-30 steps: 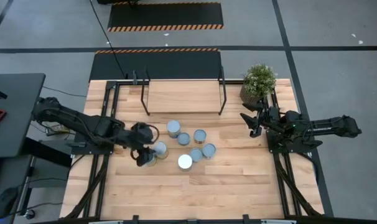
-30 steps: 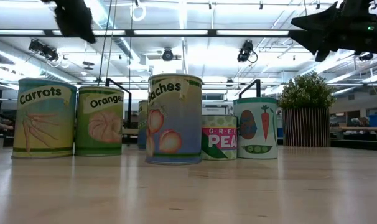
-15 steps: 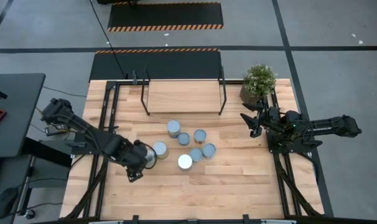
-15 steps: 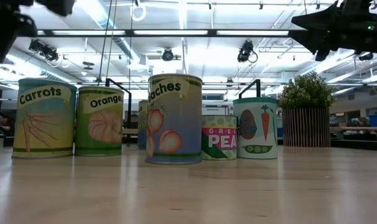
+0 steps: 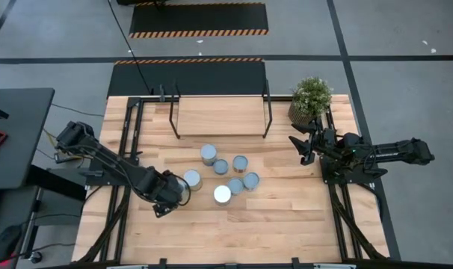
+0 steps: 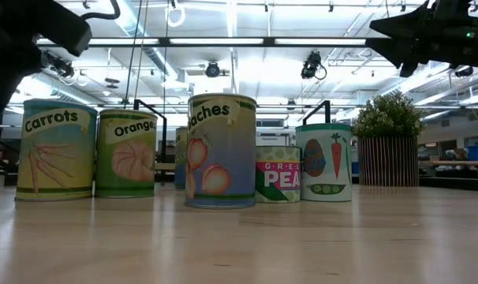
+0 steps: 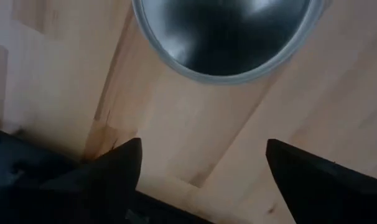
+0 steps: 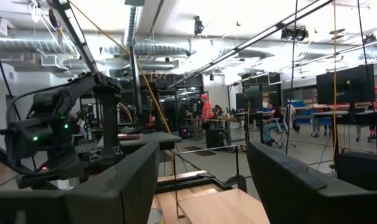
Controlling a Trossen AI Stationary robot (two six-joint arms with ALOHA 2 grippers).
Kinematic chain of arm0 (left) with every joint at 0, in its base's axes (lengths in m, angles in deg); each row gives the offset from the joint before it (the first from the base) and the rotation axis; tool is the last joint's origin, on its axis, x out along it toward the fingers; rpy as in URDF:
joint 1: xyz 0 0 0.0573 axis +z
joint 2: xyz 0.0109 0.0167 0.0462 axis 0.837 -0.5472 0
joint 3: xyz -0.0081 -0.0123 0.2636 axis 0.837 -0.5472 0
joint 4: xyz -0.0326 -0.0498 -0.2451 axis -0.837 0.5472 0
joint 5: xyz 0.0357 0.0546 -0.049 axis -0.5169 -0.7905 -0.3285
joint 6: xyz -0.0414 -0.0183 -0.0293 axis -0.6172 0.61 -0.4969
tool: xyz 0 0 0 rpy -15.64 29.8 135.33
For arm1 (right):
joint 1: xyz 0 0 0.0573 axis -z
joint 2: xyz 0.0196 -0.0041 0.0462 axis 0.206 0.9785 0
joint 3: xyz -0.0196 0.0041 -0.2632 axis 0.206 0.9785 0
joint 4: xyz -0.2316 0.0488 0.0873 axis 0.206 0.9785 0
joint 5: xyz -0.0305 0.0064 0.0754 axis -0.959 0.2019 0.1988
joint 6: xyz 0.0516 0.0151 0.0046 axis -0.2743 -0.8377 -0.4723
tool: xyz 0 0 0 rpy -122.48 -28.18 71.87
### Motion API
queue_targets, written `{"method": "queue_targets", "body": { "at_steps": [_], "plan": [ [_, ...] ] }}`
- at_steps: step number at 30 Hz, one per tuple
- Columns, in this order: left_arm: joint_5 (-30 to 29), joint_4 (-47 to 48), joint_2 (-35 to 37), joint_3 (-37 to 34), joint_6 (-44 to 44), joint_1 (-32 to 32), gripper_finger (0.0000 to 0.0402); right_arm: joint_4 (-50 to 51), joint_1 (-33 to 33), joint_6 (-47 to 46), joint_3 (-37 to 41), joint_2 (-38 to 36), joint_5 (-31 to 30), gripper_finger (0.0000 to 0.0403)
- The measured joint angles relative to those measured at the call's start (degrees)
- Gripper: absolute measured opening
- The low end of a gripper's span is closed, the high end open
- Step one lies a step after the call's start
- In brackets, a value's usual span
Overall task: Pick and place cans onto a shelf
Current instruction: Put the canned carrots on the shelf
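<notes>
Eight cans [image 5: 225,177] stand clustered mid-counter [image 5: 286,224], before the bare shelf [image 5: 220,116]. Left pincer [image 5: 177,196] released, poised just beside the leftmost can [image 5: 191,179]. Right pincer [image 5: 300,147] released, waiting near the plant [image 5: 311,96].

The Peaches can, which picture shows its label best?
The low view: the Peaches can stands up front, label facing the camera. The high view shows only round can tops, so which one it is can't be told. Neither wrist view shows its label.
</notes>
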Motion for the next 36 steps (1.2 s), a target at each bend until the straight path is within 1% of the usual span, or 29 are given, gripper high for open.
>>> {"method": "queue_targets", "body": {
  "at_steps": [9,14,18,27,36],
  "plan": [
    [-2.97,-2.43,-2.7,-0.03,4.27,0.2,0.0355,-0.02,0.0,0.0,0.0,0.0,0.02,0.025],
    [-4.73,-4.83,-2.65,-0.04,6.1,0.33,0.0355,-0.37,-0.01,0.0,0.0,0.0,0.21,0.025],
    [-5.41,-5.41,-2.63,-0.07,6.62,0.96,0.0355,-0.5,0.0,0.0,-0.02,0.0,0.46,0.025],
    [-5.45,-13.53,-2.6,-3.36,7.57,3.28,0.0355,-0.48,0.0,0.0,-0.02,0.0,0.48,0.025],
    [-6.64,-15.17,-2.6,-3.45,7.54,4.12,0.0355,-0.48,-0.02,-0.02,-0.02,0.0,0.57,0.025]
  ]
}}
